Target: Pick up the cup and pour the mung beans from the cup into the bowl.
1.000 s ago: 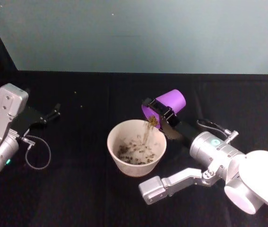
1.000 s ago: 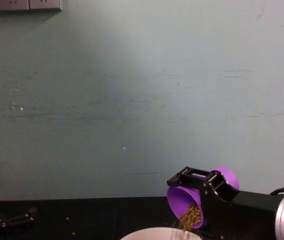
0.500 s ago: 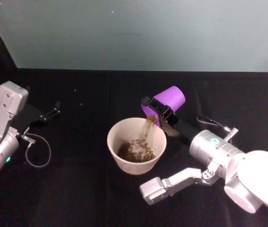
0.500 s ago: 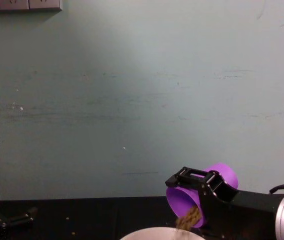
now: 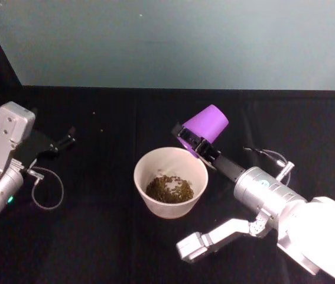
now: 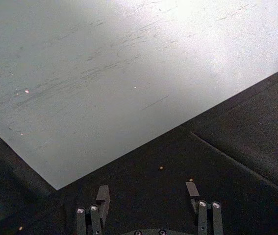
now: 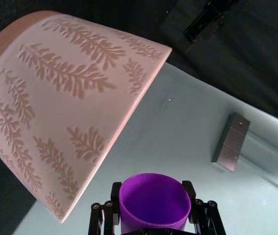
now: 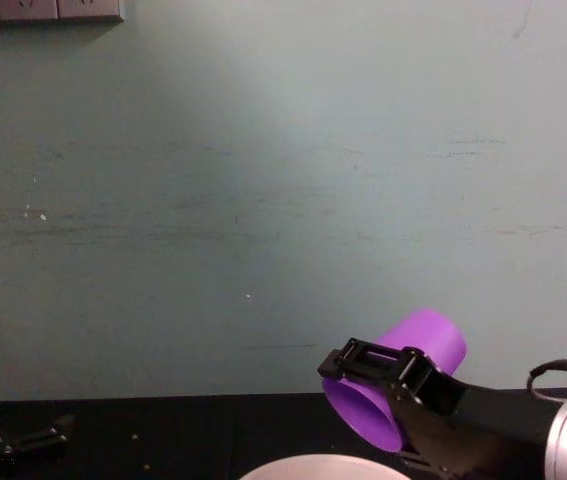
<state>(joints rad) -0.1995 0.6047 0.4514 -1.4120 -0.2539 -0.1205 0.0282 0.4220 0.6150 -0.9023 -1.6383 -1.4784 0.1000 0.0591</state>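
The bowl (image 5: 171, 183) stands near the middle of the black table (image 5: 96, 248), somewhat toward its near edge. It is wide and round, pale pinkish-white, and a heap of greenish-brown mung beans (image 5: 169, 189) lies in its bottom. In the right wrist view its outer wall (image 7: 65, 107) carries a raised fern-leaf pattern.

Just beyond the bowl's far right rim, the right gripper (image 5: 195, 144) holds the cup (image 5: 204, 125) in the air, its black fingers clamped on either side of the wall near the mouth. The cup is smooth bright purple plastic, tapering to a narrower base, and it is tipped well over: the mouth points down toward the bowl, the base up and away. In the right wrist view its inside (image 7: 153, 201) looks bare purple. In the chest view the cup (image 8: 403, 370) hangs just above the bowl's rim (image 8: 313, 467).

Toward the table's left edge, well apart from the bowl, the left gripper (image 5: 64, 139) rests low with its fingers (image 6: 102, 197) spread and nothing between them. A few stray beans (image 5: 100, 131) lie scattered toward the far left.
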